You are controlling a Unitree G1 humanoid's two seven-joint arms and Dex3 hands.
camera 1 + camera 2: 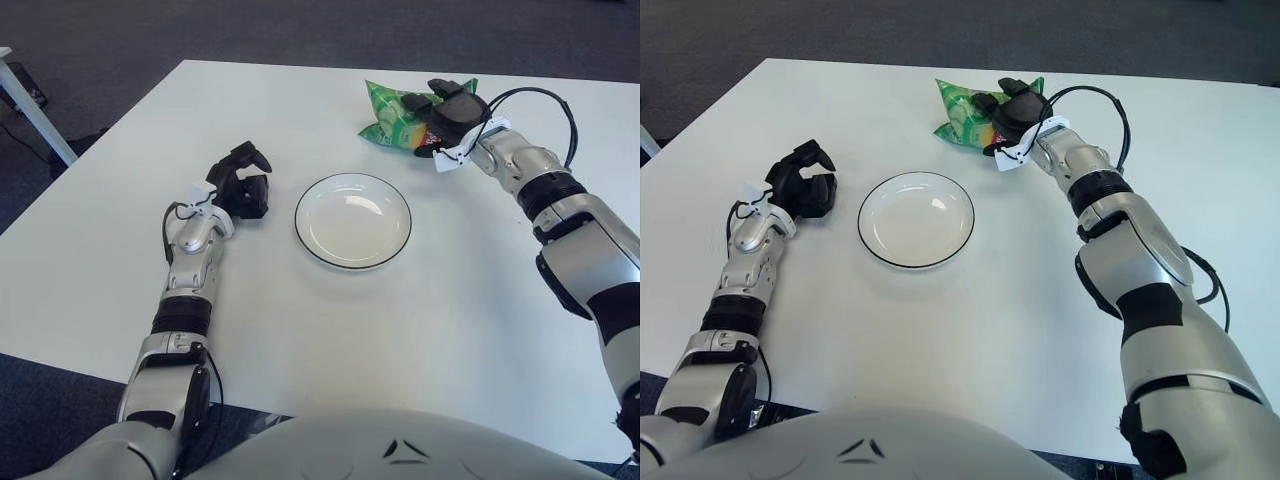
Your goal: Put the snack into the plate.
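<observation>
White tabletop (330, 330) carried everything in view. A green snack bag (395, 115) lay toward the far edge of the table, right of its middle and close up to that edge. The right hand (448, 110) was on the bag's right end, its dark fingers (992, 103) draped over the top of the packet and touching it — whether they had truly pinched it could not be told, since the bag still lay flat on the table.

The plate (353, 220), white with a thin dark rim, sat near the table's centre, on the near side of the bag and slightly left of it, with a strip of bare tabletop between the two. Nothing lay in the plate.

The left hand (240, 185) showed just left of the plate, apart from its rim, fingers curled in and holding nothing.

Bare table ran wide around the plate — toward the near edge, and along the whole right side beyond the right forearm. The far left corner lay bare too.
</observation>
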